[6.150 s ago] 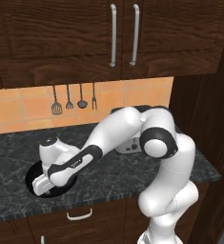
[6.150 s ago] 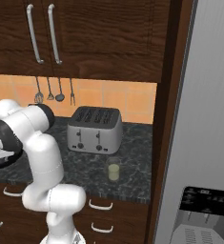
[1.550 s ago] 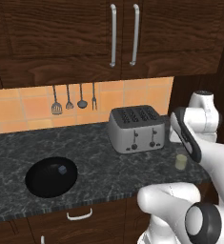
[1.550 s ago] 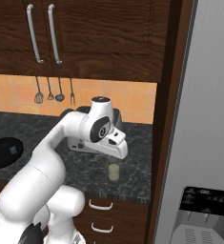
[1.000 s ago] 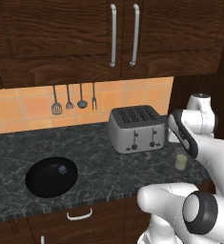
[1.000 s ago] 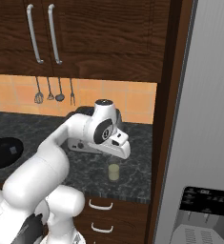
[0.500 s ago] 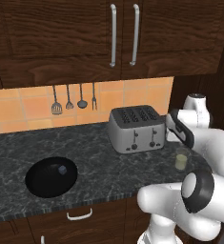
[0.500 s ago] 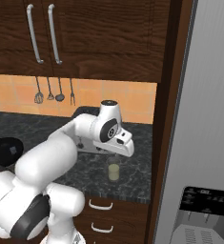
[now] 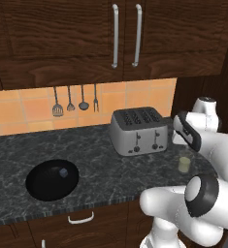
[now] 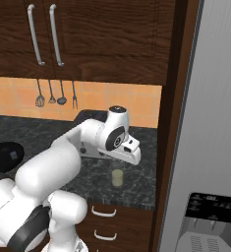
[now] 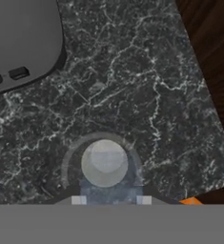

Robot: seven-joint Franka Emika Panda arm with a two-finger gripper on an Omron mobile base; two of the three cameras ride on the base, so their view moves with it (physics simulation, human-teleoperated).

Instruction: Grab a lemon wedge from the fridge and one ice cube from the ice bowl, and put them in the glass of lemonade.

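Dark granite counter (image 9: 110, 164): glass (image 11: 104, 163) sits right of the toaster (image 9: 138, 130), directly under my gripper (image 11: 108, 200), whose jaws are pinched on what looks like a pale ice cube (image 11: 108, 193). I judge it's best to centre on the rim, lower close, then release so nothing splashes.

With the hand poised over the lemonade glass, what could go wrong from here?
The ice cube between the fingertips sits toward the near edge of the glass, so a release might clip the rim and bounce onto the counter. Lowering the hand could also knock the glass, which stands near the counter's front edge.
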